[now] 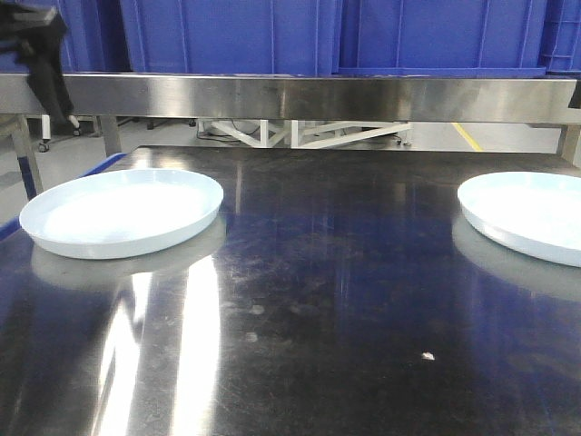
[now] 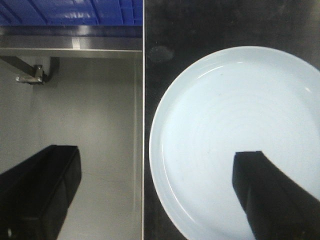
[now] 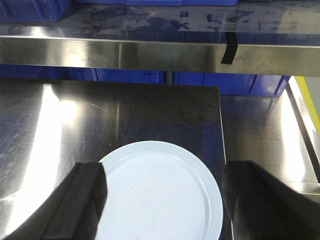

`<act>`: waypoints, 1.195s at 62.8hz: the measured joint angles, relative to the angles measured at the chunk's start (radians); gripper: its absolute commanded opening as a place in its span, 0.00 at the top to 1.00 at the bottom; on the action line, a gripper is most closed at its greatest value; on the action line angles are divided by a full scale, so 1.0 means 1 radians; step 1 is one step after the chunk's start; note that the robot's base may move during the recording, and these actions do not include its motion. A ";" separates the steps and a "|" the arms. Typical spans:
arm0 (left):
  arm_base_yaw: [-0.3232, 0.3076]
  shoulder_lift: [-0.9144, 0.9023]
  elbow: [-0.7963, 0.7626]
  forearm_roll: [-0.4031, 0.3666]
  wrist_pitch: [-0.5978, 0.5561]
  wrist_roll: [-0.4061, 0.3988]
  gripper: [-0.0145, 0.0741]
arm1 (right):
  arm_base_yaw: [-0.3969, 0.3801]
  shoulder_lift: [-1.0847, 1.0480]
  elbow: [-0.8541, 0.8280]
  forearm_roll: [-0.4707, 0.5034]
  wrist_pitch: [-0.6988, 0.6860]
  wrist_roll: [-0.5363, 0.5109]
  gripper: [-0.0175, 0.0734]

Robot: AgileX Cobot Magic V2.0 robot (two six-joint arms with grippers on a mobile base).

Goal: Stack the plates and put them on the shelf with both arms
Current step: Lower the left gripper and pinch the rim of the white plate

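On the bench (image 1: 300, 300), two pale plates lie well apart and unstacked. We see the left plate (image 1: 123, 213) near the bench's left edge and the right plate (image 1: 531, 213) at the bench's right side, partly cut off by the front view. Both rest flat on the dark steel.

At the bench's left edge hangs the left tool (image 2: 155, 195), released, with its fingers (image 2: 270, 200) spread wide. One finger is over the left plate, the other out past the bench edge, above the grey floor (image 2: 100, 125).

Toward the bench's right side, the right tool (image 3: 165, 170) is released too, its two fingers held up well clear of the right plate. Neither tool touches its plate.

Beyond the bench's far edge runs a steel shelf (image 1: 300, 95), with blue crates (image 1: 236, 32) standing on it.
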 measured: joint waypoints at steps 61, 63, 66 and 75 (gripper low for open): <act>0.000 0.228 0.000 -0.002 -0.093 0.000 0.58 | 0.000 0.000 -0.002 0.000 0.015 0.000 0.16; 0.000 0.228 0.000 -0.002 -0.093 -0.002 0.71 | 0.000 0.000 -0.002 0.000 0.015 0.000 0.16; 0.000 0.228 0.000 -0.002 -0.090 -0.002 0.72 | 0.000 0.000 -0.002 0.000 0.015 0.000 0.16; 0.000 0.228 -0.008 -0.002 -0.079 -0.002 0.73 | 0.000 0.000 -0.002 0.000 0.015 0.000 0.16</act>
